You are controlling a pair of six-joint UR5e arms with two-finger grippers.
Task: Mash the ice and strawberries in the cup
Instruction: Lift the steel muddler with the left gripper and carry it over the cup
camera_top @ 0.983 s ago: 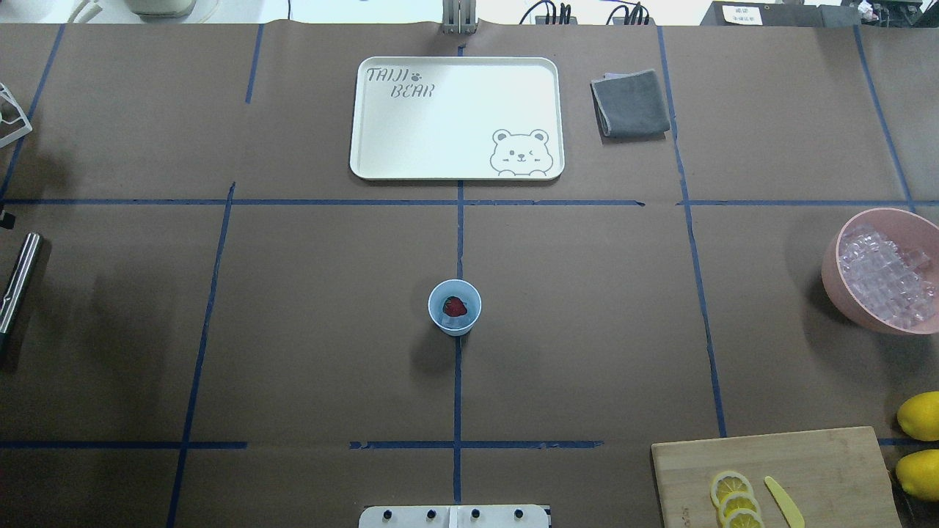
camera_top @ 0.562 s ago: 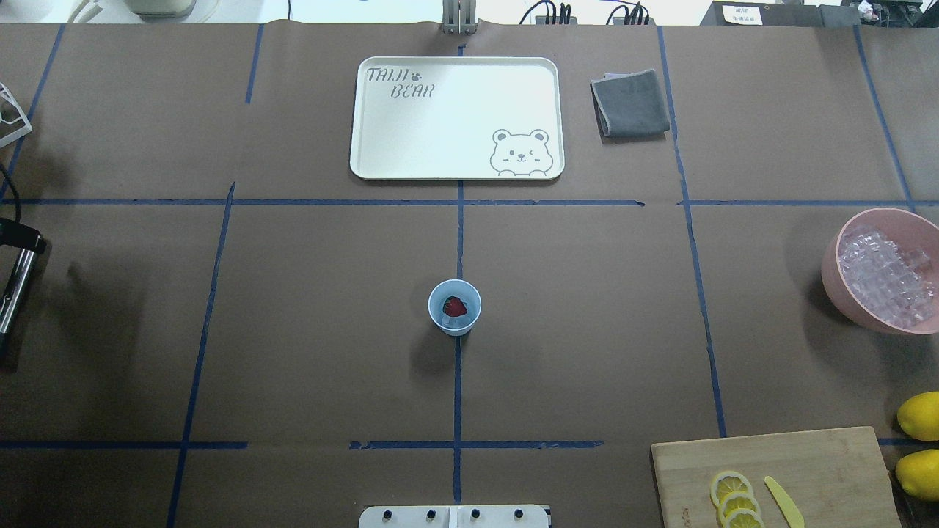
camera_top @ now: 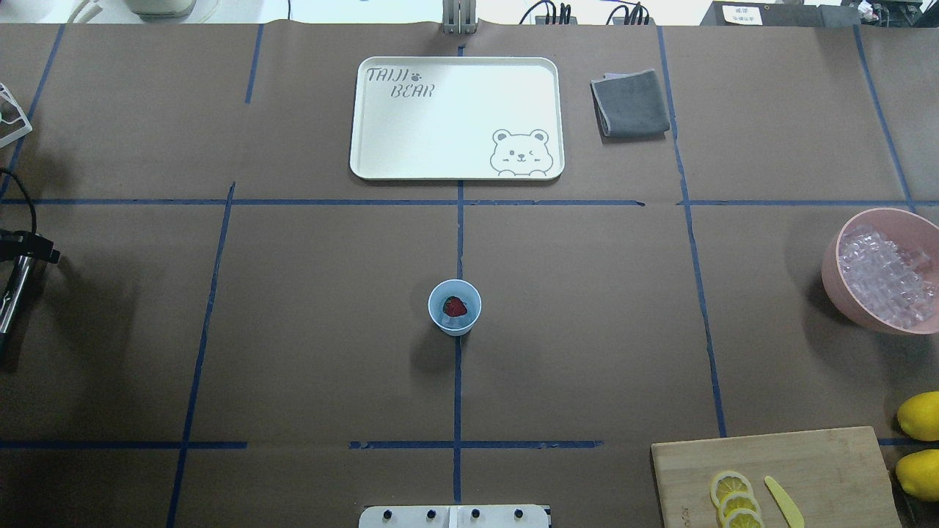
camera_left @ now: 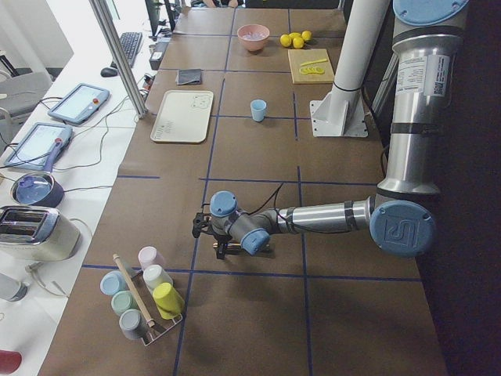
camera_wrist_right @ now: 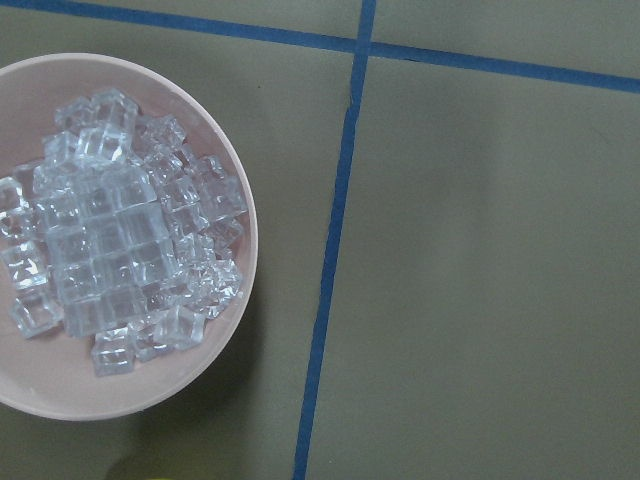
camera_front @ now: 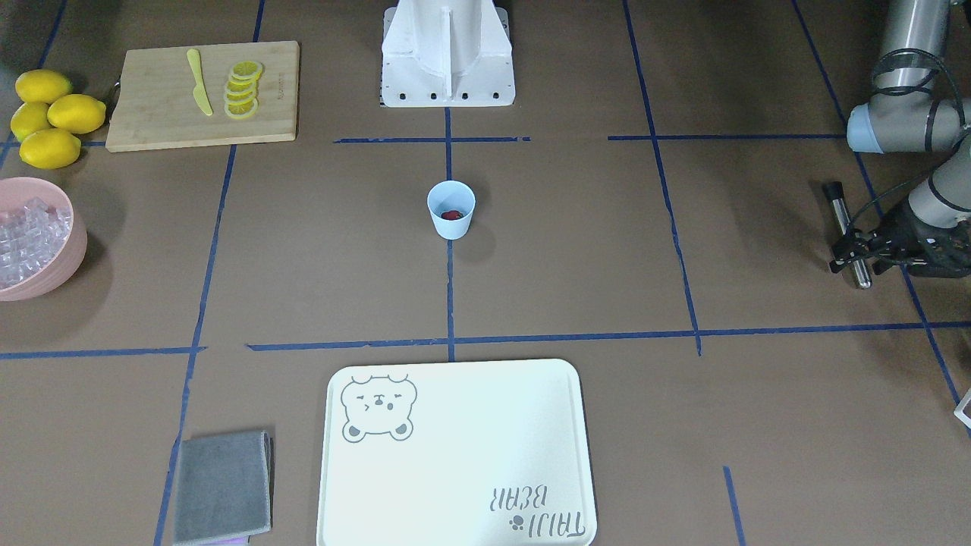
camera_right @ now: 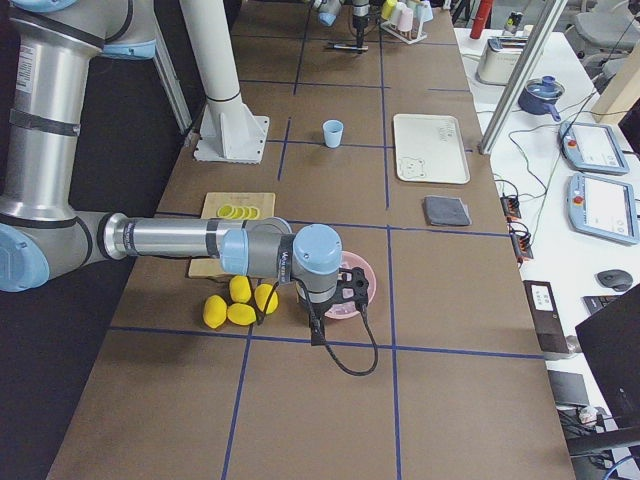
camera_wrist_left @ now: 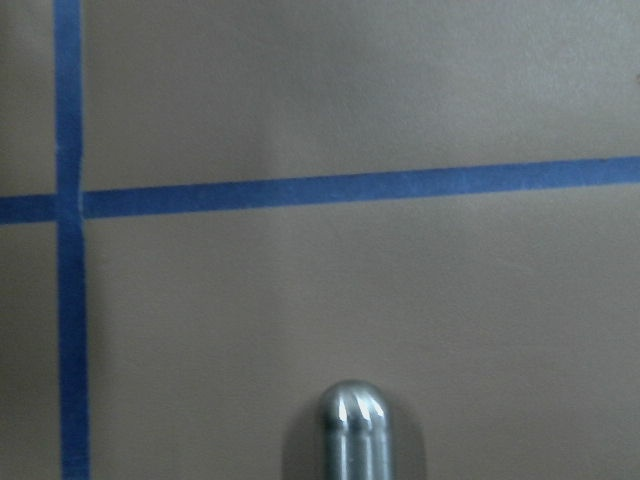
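Note:
The light blue cup (camera_top: 455,308) stands at the table's middle, also in the front view (camera_front: 451,211). A red strawberry (camera_top: 455,306) lies in it on pale ice. More ice (camera_wrist_right: 110,230) fills the pink bowl (camera_top: 832,271) at the right. My left gripper (camera_front: 856,262) is open at the table's left edge (camera_top: 22,253), its fingers either side of a metal rod (camera_front: 842,220) that lies on the table. The rod's rounded tip (camera_wrist_left: 352,430) shows in the left wrist view. My right gripper (camera_right: 350,290) hangs over the pink bowl; it is open.
A cream bear tray (camera_top: 455,117) and a folded grey cloth (camera_top: 631,103) lie at the back. A wooden board (camera_top: 829,469) with lemon slices and a yellow knife sits front right, with whole lemons (camera_top: 921,414) beside it. A rack of cups (camera_left: 145,301) stands far left.
My left gripper has come into the overhead view from the left edge and now sits over the upper end of the metal rod. The cup and strawberry have not moved.

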